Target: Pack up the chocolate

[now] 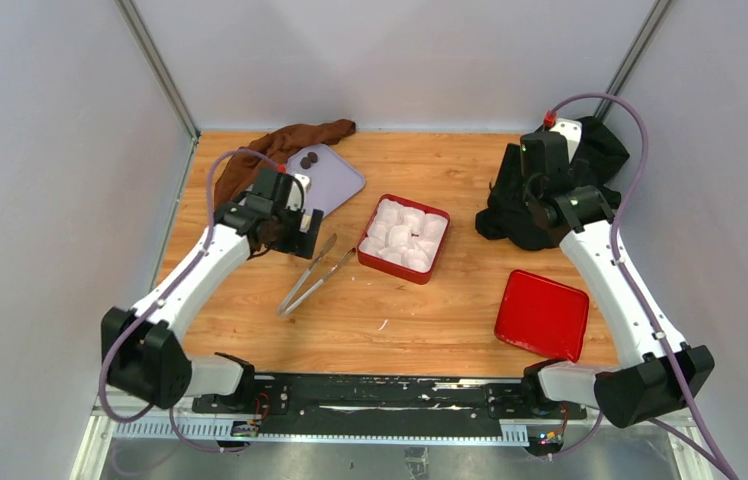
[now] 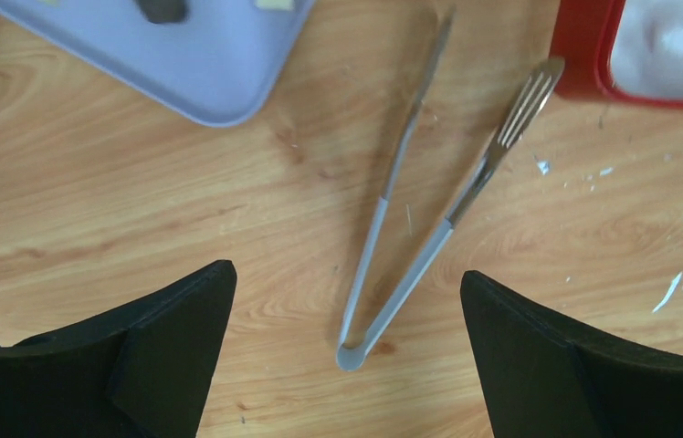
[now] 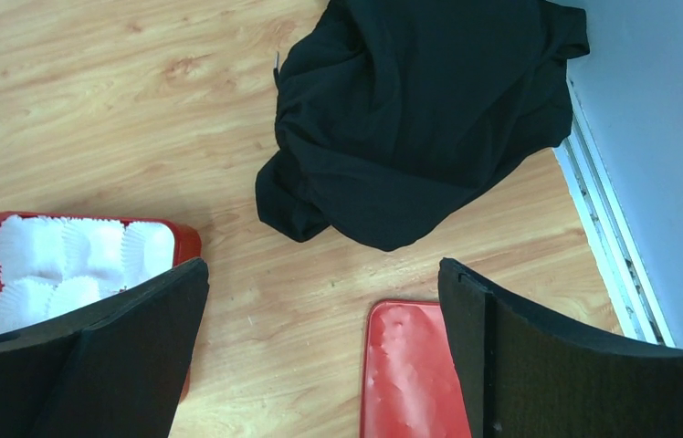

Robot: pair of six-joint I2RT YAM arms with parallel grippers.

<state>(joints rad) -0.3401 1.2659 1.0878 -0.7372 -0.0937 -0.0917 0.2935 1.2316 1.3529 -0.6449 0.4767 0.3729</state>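
Two dark chocolate pieces (image 1: 308, 158) lie on a lavender tray (image 1: 335, 180) at the back left. In the left wrist view one dark piece (image 2: 162, 9) and a cream piece (image 2: 274, 4) show at the tray's (image 2: 201, 55) top edge. A red box (image 1: 437, 262) holds white paper cups (image 1: 402, 235). Metal tongs (image 1: 310, 275) lie on the table between tray and box. My left gripper (image 1: 293, 235) is open and empty above the tongs (image 2: 393, 265), its fingers (image 2: 173, 319) either side of the hinge end. My right gripper (image 1: 538, 215) is open and empty above a black cloth (image 3: 420, 119).
A red lid (image 1: 542, 313) lies at the front right; it also shows in the right wrist view (image 3: 406, 365). A brown cloth (image 1: 280, 145) lies behind the tray. The red box (image 3: 187, 242) sits left of the right gripper (image 3: 321, 265). White crumbs (image 2: 671, 287) dot the wood.
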